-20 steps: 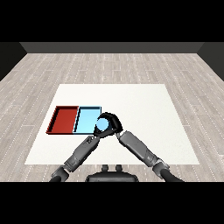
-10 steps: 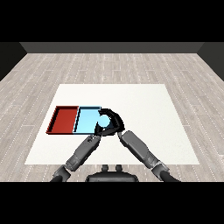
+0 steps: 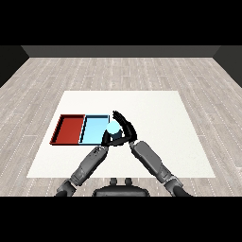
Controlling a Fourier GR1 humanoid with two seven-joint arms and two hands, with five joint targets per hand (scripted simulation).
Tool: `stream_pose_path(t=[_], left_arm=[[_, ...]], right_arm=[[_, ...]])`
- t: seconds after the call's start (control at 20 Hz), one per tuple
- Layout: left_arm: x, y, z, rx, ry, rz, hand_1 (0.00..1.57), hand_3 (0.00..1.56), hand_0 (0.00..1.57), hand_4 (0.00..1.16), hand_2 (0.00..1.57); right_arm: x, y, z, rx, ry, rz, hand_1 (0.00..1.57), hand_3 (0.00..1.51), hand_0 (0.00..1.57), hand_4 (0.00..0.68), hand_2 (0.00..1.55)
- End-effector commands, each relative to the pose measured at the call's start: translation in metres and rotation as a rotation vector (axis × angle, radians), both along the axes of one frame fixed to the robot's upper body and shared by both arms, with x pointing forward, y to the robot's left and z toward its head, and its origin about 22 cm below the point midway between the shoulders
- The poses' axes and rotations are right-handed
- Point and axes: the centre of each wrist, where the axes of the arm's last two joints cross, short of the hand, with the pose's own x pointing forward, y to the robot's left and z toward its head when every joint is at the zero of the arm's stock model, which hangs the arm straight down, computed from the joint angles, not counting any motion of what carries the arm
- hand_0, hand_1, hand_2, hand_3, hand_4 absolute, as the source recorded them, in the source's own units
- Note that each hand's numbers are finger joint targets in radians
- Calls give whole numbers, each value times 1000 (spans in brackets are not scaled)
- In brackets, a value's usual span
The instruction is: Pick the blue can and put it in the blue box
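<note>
The blue can (image 3: 113,128) is a pale blue cylinder held at the right edge of the light blue tray (image 3: 92,130). My right hand (image 3: 125,128) is opening on its right, with the fingers straightened away from it. My left hand (image 3: 107,141) sits just below and in front of the can, at the tray's near right corner, with its fingers closed round the can's lower part. The can's lower part is hidden behind the two hands, so I cannot tell whether it touches the tray.
The red tray (image 3: 69,129) lies directly left of the blue tray, sharing a wall with it. Both trays sit on the left half of the white table (image 3: 160,118), whose edges meet a wooden floor.
My right hand has opened to let go of the blue can, leaving it in the left hand at the blue tray's right edge. The left hand has barely moved.
</note>
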Motion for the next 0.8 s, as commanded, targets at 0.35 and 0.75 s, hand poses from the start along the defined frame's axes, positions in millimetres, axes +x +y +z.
stream_pose_path(t=[0.35,0.75], left_arm=[[-5,10,-10,15,-4,37,1571,1503,1571,1128,1571],[18,36,-14,85,-13,60,1571,1492,1571,1130,1571]], right_arm=[[-24,-32,22,67,-23,-26,0,0,0,0,0],[-53,-121,20,132,-88,-163,0,0,0,0,0]])
